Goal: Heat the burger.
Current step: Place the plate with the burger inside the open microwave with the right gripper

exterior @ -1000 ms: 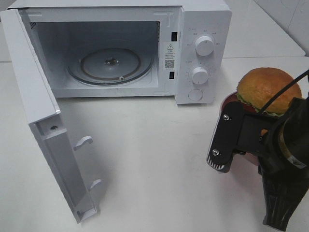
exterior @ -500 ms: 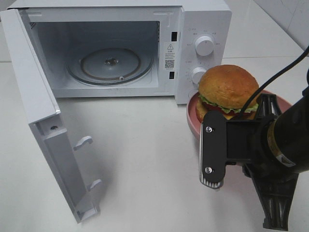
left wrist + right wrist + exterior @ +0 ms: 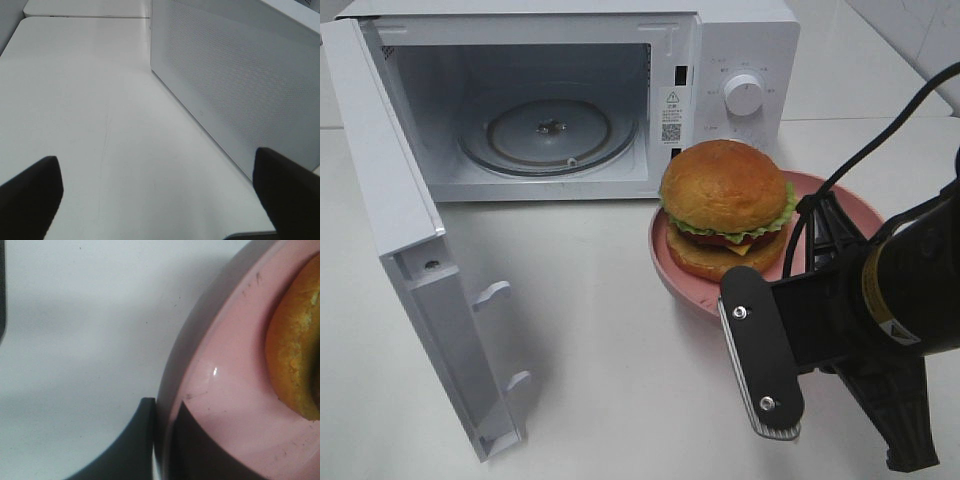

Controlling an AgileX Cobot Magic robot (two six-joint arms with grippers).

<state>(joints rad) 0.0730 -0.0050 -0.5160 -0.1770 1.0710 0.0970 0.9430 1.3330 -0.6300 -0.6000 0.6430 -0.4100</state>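
Since the earlier frames, the burger [image 3: 725,205] and its pink plate [image 3: 660,258] have travelled left across the exterior high view. They started at the right border and now sit in front of the microwave [image 3: 740,50] control panel, covering its lower part. The right arm [image 3: 900,300] has come across with them.

Right gripper [image 3: 162,445]: jaws pinch the plate rim, with one of the dark fingers [image 3: 130,450] outside it and one inside. The burger sits upright on the plate, slightly toward the microwave side. Whether the plate's underside clears the table [image 3: 600,330] cannot be told.

Left gripper [image 3: 157,175]: jaws spread wide, nothing between them. It hangs over bare tabletop near a perforated white panel [image 3: 235,85].

Edges and clearance:
- The door [image 3: 410,250] stands fully swung out on the left, its latch hooks facing the open floor in front of the cavity.
- The cavity is unobstructed, with the glass turntable [image 3: 550,135] lying flat inside.
- The plate's left rim is level with the cavity's right jamb, near the front face but apart from it.
- Open tabletop lies between plate and door.
- The upper knob [image 3: 744,93] shows above the bun.

Surface and room: the tabletop is white, matte and faintly scuffed. A seam to a second white surface runs behind it.
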